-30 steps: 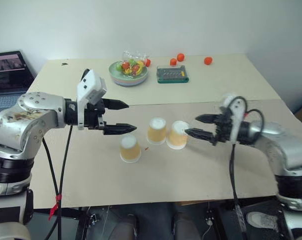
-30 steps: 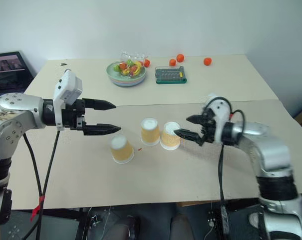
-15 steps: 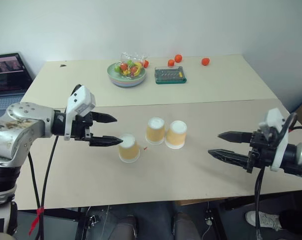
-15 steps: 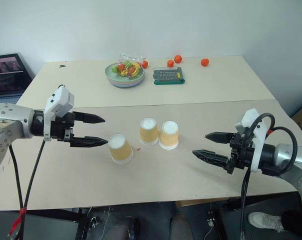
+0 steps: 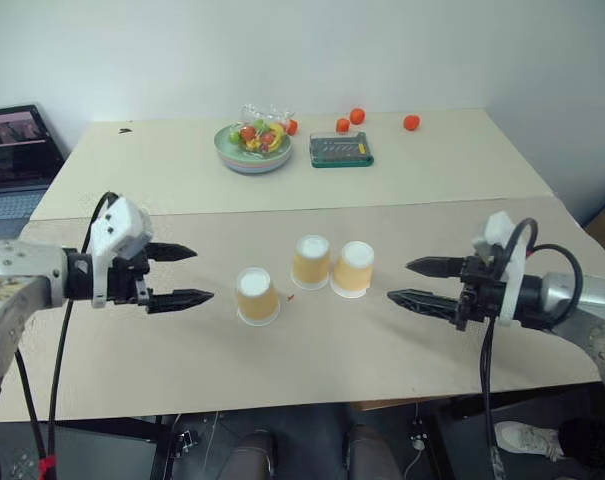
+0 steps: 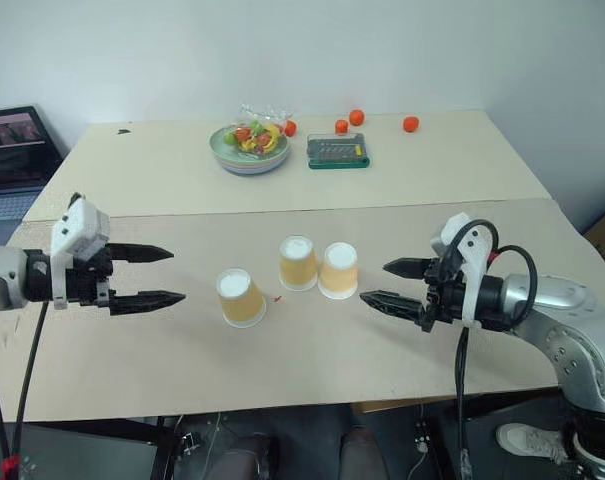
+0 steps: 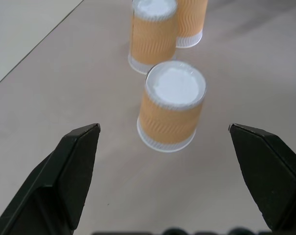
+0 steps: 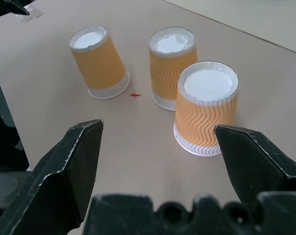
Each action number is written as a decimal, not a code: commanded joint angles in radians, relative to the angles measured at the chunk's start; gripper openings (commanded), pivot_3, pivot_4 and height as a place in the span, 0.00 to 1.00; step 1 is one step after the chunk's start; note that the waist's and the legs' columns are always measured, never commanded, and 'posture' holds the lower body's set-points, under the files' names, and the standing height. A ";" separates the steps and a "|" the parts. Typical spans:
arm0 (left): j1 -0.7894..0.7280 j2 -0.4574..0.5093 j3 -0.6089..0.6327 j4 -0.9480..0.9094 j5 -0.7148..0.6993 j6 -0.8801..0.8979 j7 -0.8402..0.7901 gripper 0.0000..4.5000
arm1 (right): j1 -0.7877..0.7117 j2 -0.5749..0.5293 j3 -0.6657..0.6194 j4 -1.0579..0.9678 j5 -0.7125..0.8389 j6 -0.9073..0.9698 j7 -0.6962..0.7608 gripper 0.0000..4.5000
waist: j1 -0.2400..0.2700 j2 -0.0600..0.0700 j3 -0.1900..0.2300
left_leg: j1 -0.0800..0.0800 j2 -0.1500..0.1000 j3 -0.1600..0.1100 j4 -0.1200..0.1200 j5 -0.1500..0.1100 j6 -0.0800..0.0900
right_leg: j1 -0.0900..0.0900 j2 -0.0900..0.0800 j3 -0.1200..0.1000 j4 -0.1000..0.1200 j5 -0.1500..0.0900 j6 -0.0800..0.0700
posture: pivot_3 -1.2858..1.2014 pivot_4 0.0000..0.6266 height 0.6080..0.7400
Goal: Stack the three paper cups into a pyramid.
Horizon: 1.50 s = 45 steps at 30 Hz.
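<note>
Three cups (image 5: 311, 262) stand upside down mid-table (image 5: 432, 330), unstacked: wavy orange sides, white rims and bases. Two are just beside each other; the third sits apart, nearer the left gripper (image 5: 182, 274). Left and right gripper (image 5: 419, 283) flank them, both released and empty.

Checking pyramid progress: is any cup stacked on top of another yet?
No: all three paper cups stand upside down on the table, none atop another.

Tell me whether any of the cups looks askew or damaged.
Nothing stands out. All three orange-yellow paper cups stand upside down, undented: the left one apart, the middle and right close together.
</note>
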<state>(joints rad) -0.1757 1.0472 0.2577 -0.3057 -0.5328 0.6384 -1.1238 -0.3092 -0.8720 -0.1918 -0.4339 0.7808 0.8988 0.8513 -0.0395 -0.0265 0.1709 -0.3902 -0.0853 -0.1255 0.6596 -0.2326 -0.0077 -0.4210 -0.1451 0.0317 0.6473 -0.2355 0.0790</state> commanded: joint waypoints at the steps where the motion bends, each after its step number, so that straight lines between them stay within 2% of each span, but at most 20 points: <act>1: 0.123 -0.077 0.044 -0.038 0.054 -0.136 0.045 1.00 | -0.037 0.003 0.023 0.026 -0.034 -0.058 0.021 0.95 | 0.004 0.000 0.000 | 0.000 0.000 0.000 0.000 0.000 0.000 | 0.000 0.000 0.001 0.000 0.000 0.000 | 0.52 0.24 1.00; 6: 0.191 -0.192 0.017 -0.087 0.070 -0.188 0.127 1.00 | -0.073 0.001 0.040 0.055 -0.058 -0.079 0.033 0.95 | 0.025 0.000 0.000 | -0.001 0.003 0.001 0.000 0.000 0.000 | 0.000 0.000 0.000 -0.001 0.001 0.000 | 0.52 0.24 1.00; 17: 0.110 -0.358 -0.140 -0.047 0.120 -0.223 0.254 1.00 | -0.050 -0.022 0.000 0.020 -0.047 -0.060 0.014 0.95 | 0.029 0.000 0.000 | 0.000 0.004 0.004 0.000 0.000 0.000 | 0.000 0.002 0.000 -0.001 0.001 0.000 | 0.52 0.24 1.00; 29: 0.093 -0.459 -0.213 0.011 0.194 -0.319 0.316 1.00 | -0.026 -0.057 -0.050 -0.013 -0.021 -0.029 0.003 0.95 | 0.028 0.000 0.000 | 0.000 0.006 0.006 0.001 0.000 0.000 | 0.001 0.004 0.001 -0.002 0.002 -0.001 | 0.52 0.24 1.00; 45: 0.019 -0.508 -0.255 0.012 0.197 -0.290 0.374 1.00 | -0.027 -0.062 -0.060 -0.028 0.000 -0.011 -0.024 0.95 | 0.028 0.000 0.000 | 0.001 0.013 0.009 0.001 0.000 0.000 | 0.000 0.013 0.003 -0.003 0.006 -0.005 | 0.52 0.24 1.00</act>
<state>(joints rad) -0.1423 0.5435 0.0065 -0.2830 -0.3382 0.3507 -0.7565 -0.3298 -0.9204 -0.2118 -0.4262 0.7681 0.8842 0.8330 -0.0119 -0.0268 0.1708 -0.3893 -0.0722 -0.1163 0.6605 -0.2329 -0.0076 -0.4205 -0.1317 0.0348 0.6439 -0.2298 0.0736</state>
